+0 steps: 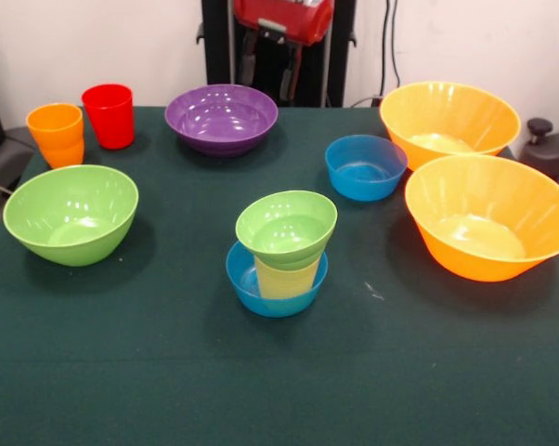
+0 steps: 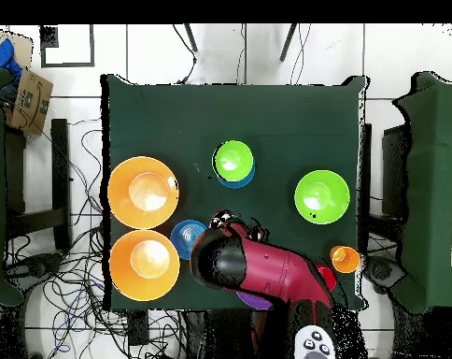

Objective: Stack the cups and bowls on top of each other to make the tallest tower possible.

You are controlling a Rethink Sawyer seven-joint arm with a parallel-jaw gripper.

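Observation:
The tower stands mid-table: a small blue bowl [image 1: 252, 283] holds the pale yellow cup [image 1: 287, 278], and a small green bowl [image 1: 287, 226] sits tilted on top; it also shows in the overhead view [image 2: 233, 159]. My gripper [image 1: 267, 72] hangs open and empty high above the table's middle. A second small blue bowl [image 1: 365, 167] sits alone. Two very large orange bowls [image 1: 449, 119] [image 1: 491, 216] sit at the right. The large green bowl [image 1: 71, 213] is at the left. The red cup [image 1: 109, 115] and orange cup [image 1: 57, 135] stand at the far left.
In the overhead view the red arm [image 2: 267, 266] covers most of the purple bowl [image 2: 251, 301] and part of the red cup [image 2: 325, 277]. A black knob [image 1: 539, 127] stands past the table's right edge. Cables lie on the floor around the table.

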